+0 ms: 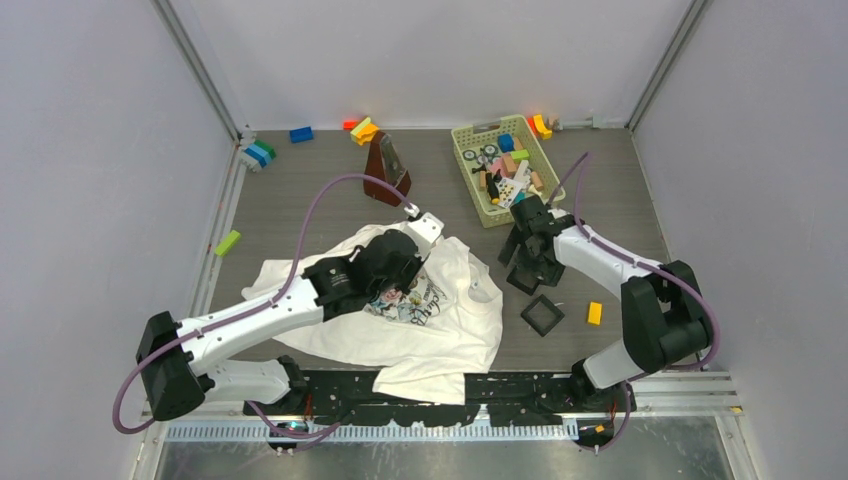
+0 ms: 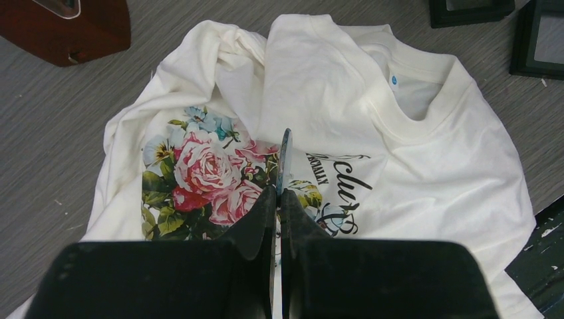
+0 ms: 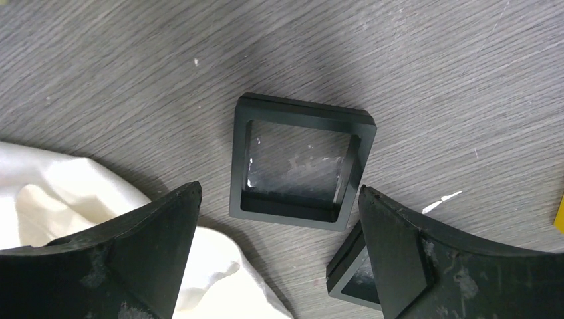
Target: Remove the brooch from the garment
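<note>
The white garment [image 1: 440, 320] with the rose print lies crumpled on the table in front of the left arm. It fills the left wrist view [image 2: 412, 153], and a fold shows in the right wrist view [image 3: 60, 193]. My left gripper [image 1: 390, 270] [image 2: 279, 193] is shut on the brooch [image 2: 286, 156], a thin grey disc seen edge-on, upright over the rose print. It is held clear of the cloth. My right gripper [image 1: 525, 255] [image 3: 279, 188] is open and empty, hovering over a black square tray [image 3: 302, 163] beside the garment's edge.
A second black tray [image 1: 542, 314] [image 3: 349, 276] and a small yellow block [image 1: 594, 313] lie to the right of the garment. A green basket [image 1: 500, 165] of small items stands at the back right, a brown metronome [image 1: 387, 165] at the back centre, and loose bricks [image 1: 300, 134] line the far edge.
</note>
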`<state>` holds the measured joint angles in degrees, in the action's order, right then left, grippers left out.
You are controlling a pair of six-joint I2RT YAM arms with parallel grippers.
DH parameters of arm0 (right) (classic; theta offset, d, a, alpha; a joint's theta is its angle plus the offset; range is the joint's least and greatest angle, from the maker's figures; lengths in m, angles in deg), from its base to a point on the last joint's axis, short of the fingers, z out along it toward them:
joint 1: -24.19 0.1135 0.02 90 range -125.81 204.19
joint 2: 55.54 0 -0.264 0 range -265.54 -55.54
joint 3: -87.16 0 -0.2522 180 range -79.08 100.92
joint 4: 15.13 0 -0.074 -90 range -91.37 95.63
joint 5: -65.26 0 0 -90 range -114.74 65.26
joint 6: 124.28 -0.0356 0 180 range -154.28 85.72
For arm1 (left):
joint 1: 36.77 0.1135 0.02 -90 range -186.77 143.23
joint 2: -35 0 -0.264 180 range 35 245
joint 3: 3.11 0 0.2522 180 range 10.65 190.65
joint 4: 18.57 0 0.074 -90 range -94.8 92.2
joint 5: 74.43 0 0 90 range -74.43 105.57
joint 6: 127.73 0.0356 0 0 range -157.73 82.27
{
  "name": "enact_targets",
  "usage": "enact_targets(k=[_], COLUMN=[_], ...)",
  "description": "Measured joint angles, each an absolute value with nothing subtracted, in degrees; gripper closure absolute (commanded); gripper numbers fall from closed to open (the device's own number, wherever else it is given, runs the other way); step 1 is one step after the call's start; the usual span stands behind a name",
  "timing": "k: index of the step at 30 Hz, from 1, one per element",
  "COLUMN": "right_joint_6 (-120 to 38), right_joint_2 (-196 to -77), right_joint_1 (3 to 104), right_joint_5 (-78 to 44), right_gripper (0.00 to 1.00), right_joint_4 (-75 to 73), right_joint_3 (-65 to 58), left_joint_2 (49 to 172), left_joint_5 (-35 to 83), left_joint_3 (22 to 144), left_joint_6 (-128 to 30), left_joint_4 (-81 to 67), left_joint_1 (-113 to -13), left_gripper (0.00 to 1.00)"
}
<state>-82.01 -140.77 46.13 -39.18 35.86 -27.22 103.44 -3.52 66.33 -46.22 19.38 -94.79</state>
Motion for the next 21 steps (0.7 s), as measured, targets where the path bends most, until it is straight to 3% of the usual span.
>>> enact_targets(k=[10, 21], right_joint_6=[-82.01, -81.35], right_joint_2=[-141.84, -142.61], right_joint_1=[45.14, 44.64], right_joint_5=[-39.22, -38.15], right_gripper=[0.07, 0.18], right_joint_4=[34.25, 31.58], right_joint_3=[-28.56, -31.20], left_joint_2=[103.38, 103.40], left_joint_5=[-3.65, -3.96], left_joint_3=[66.31, 66.31], left_joint_6=[-45.78, -45.76], left_joint_4=[19.21, 19.16], left_joint_1=[-95.48, -96.03], left_gripper=[1.00, 1.00])
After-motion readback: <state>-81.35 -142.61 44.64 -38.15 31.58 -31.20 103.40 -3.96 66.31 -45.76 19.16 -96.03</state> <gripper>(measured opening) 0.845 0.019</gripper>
